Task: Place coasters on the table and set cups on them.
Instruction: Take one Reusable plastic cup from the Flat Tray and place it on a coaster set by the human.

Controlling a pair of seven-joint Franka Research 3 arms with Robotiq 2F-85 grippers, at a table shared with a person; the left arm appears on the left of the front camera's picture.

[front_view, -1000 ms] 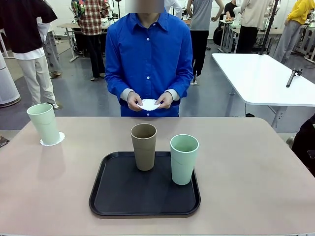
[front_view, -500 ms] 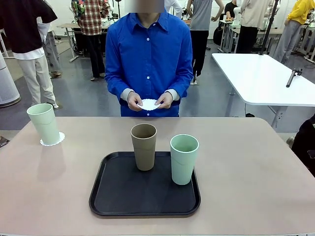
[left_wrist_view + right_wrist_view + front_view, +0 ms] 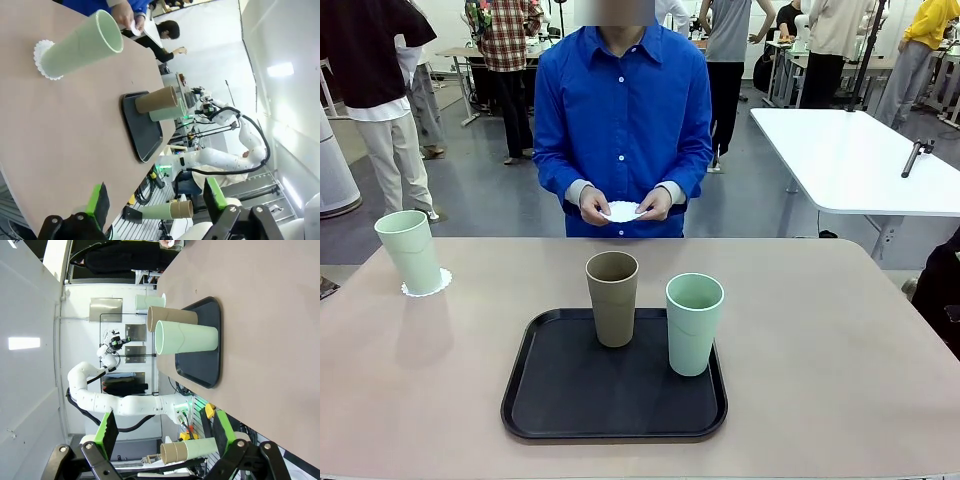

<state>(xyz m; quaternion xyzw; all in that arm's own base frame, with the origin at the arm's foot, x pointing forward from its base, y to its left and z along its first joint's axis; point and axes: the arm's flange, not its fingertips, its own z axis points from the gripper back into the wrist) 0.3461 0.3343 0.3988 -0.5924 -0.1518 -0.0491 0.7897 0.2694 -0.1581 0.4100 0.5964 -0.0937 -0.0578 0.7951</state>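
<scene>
Tan cup (image 3: 612,297) and mint cup (image 3: 694,322) stand on the black tray (image 3: 550,400), uncoastered; a coaster (image 3: 623,212) sits in the person's hands (image 3: 655,204) past the table (image 3: 820,350) edge. Risk — a tall cup clipped off-centre tips. Both cups lie well ahead of left gripper (image 3: 154,192) and right gripper (image 3: 164,422) — jaws spread, empty

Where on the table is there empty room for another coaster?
The widest bare patch of table is right of the tray. There is also room between the tray and the left cup on its coaster, and along the far edge near the person. The tray is crowded: the tan cup and a mint cup stand there.
</scene>
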